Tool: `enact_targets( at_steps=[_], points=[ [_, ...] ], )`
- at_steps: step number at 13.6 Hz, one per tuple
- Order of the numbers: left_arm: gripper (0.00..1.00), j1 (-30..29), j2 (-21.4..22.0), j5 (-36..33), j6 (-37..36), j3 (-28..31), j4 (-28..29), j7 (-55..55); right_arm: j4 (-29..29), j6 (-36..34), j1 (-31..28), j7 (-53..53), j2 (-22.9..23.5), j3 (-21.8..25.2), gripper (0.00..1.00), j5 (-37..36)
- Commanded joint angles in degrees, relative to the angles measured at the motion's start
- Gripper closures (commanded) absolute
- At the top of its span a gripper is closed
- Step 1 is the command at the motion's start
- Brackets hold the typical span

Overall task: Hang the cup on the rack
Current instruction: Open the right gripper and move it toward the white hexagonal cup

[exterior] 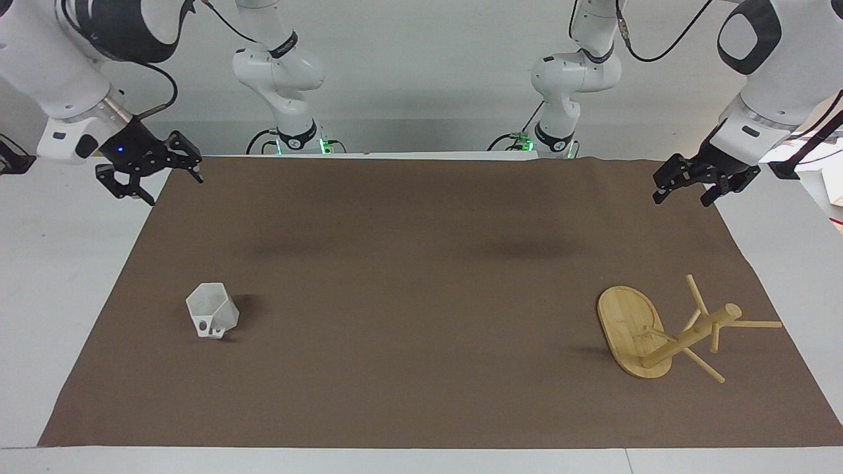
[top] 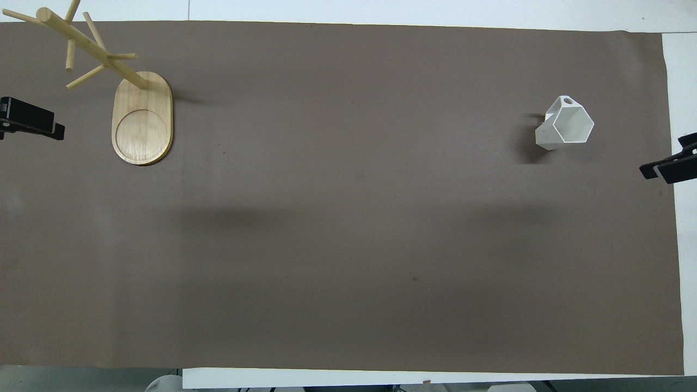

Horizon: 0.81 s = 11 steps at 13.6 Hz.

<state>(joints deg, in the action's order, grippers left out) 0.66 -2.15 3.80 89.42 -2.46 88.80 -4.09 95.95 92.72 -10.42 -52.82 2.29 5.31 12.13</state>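
The white faceted cup (exterior: 212,311) sits on the brown mat toward the right arm's end, its hexagonal rim showing and its handle on the side away from the robots; it also shows in the overhead view (top: 566,123). The bamboo rack (exterior: 665,332) stands on its oval base (exterior: 625,319) toward the left arm's end, pegs bare; it also shows in the overhead view (top: 98,51). My right gripper (exterior: 170,189) is open and empty, in the air over the mat's edge. My left gripper (exterior: 681,201) is open and empty, in the air over the mat's corner.
A brown mat (exterior: 421,276) covers most of the white table (exterior: 59,276). Only the tips of the left gripper (top: 32,121) and the right gripper (top: 667,167) show at the edges of the overhead view.
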Motion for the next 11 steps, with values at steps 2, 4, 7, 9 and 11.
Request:
enact_targets(
  at_steps=[2,4,7,9,11],
  points=[
    [0.00,-0.6,0.7,0.7,-1.2,-0.1,0.5,0.8,1.5,5.4,-5.7,-26.3,6.6,-0.3,0.01,12.1],
    [0.00,-0.4,0.7,0.7,-1.2,-0.1,0.5,0.7,0.6,6.4,-8.6,-41.4,12.2,-0.3,0.01,19.8],
    [0.00,-0.8,0.7,0.7,-0.8,-0.1,0.5,0.4,-8.2,3.4,-13.4,-55.0,23.2,-0.8,0.01,26.7],
    [0.00,-0.8,0.7,0.7,-0.7,-0.1,0.5,0.7,-12.9,0.3,-17.3,-59.5,29.6,-2.8,0.01,30.2],
    [0.00,-0.8,0.7,0.7,-0.6,-0.1,0.6,0.7,-13.2,-0.6,-23.3,-65.0,34.5,-9.1,0.01,33.9]
  ],
)
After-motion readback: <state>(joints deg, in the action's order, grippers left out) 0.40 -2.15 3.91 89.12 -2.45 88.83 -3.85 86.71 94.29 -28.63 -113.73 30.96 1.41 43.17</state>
